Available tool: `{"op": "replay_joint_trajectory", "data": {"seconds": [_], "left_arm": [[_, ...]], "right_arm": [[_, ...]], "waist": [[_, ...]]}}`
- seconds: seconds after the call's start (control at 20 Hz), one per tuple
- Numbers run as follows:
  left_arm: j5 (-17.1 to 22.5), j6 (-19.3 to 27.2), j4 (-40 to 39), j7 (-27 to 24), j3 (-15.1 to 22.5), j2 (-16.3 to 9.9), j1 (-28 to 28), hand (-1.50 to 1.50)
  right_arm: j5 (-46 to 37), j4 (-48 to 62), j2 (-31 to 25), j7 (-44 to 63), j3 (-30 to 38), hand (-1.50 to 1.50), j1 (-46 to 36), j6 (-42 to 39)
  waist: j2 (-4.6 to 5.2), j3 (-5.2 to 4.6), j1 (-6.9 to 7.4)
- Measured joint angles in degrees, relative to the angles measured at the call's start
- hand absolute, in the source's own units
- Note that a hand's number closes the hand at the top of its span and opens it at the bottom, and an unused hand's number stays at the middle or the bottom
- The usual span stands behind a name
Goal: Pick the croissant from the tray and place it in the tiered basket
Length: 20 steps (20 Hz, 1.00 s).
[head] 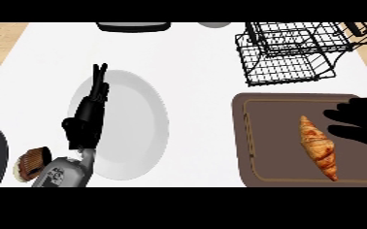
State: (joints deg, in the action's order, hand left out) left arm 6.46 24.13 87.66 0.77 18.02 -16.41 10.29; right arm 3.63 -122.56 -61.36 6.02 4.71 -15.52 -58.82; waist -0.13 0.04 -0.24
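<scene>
Right robot hand (pixel 349 122): you find it at the view's right edge, over the right side of the brown tray (pixel 276 174), just beside the croissant (pixel 319 146). Its dark fingers are spread and point left toward the pastry's upper half; they hold nothing, and whether a fingertip touches the pastry cannot be told.

Left robot hand (pixel 87 114): you see it over the left part of the white plate (pixel 140 121), fingers straight, held together and pointing toward the far side of the counter (pixel 193 77). It carries nothing. Its grey forearm enters from the lower left.

Croissant: golden brown, lying on the tray's right half, long axis running from upper left to lower right, narrow tip toward the far end. It has not been lifted.

Tray: dark brown, rounded corners, raised inner rim, at the lower right of the counter.

Tiered basket (pixel 290 53): black wire, standing at the far right of the counter, just beyond the tray's far edge. Nothing is visible inside it.

Plate: large, round, white, left of centre, well apart from the tray.

Chocolate muffin (pixel 32 162): at the lower left, beside the left forearm, off the plate.

Dark flat object (pixel 134 26): at the far edge, only partly in view.
</scene>
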Motion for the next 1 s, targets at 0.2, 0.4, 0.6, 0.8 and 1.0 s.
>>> {"op": "replay_joint_trajectory", "data": {"seconds": [0.2,0.4,0.6,0.8,1.0], "left_arm": [[-1.18,-0.44,-0.52,-0.66,-0.22,1.2,-0.68,0.0],[-1.61,-1.19,-1.56,-0.27,-1.18,2.11,0.57,0.0],[-3.05,-0.8,0.7,1.67,-0.98,2.48,0.17,0.0],[-3.71,-1.72,1.96,1.92,-1.43,2.72,-1.0,0.0],[-3.94,-3.05,1.7,1.74,-2.66,3.0,-1.16,0.0]], "right_arm": [[-5.57,-3.68,2.49,-0.09,-1.49,-1.5,2.68,-0.53],[-7.0,-5.98,2.3,2.24,-2.34,-1.5,4.19,-1.44],[-12.54,-7.81,2.76,2.65,-4.18,-1.5,6.9,-2.06],[-16.18,-7.71,2.65,1.85,-3.73,-1.5,7.84,-2.88],[-22.45,-7.68,2.93,-0.45,-4.34,-1.5,8.96,-2.61]], "waist": [[0.06,-0.02,0.13],[0.07,-0.05,0.03],[0.06,-0.02,0.1],[0.07,-0.03,0.25],[0.11,-0.01,0.24]]}}
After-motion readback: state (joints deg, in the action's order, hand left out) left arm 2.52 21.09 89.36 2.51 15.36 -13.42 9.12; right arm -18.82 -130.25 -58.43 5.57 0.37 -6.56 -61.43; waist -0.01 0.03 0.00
